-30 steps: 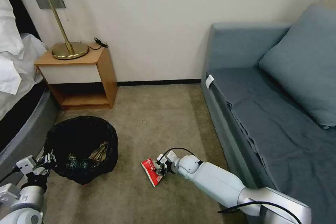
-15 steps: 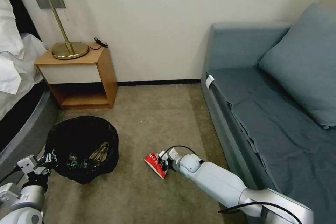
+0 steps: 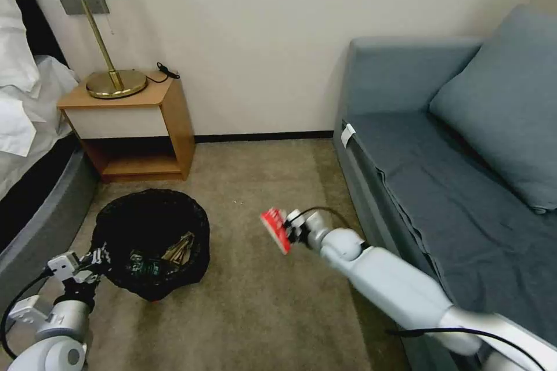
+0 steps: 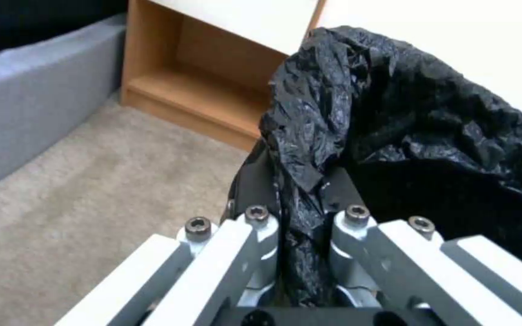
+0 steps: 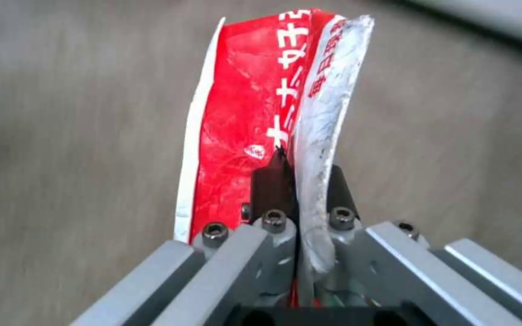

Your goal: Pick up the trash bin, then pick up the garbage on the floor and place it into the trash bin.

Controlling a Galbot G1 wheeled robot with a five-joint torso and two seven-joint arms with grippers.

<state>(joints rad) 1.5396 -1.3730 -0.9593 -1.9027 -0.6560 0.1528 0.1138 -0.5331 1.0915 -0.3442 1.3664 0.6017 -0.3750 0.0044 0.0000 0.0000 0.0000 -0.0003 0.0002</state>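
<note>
While open carpet (image 3: 255, 185) stretches between the wooden nightstand (image 3: 139, 127) and the blue sofa (image 3: 441, 185), the head view shows the right gripper (image 3: 288, 231) clenched on the red snack wrapper (image 3: 275, 230), held off the floor beside the sofa's front edge. The trash bin (image 3: 152, 243) sits to its left, apart from it, its near rim pinched by the left gripper (image 3: 97, 258).

From the left wrist, the fingers (image 4: 255, 190) clamp a crinkly fold of black bag (image 4: 394, 122).

From the right wrist, the glossy, creased wrapper (image 5: 243, 136) stands folded between closed fingers (image 5: 270, 181).
</note>
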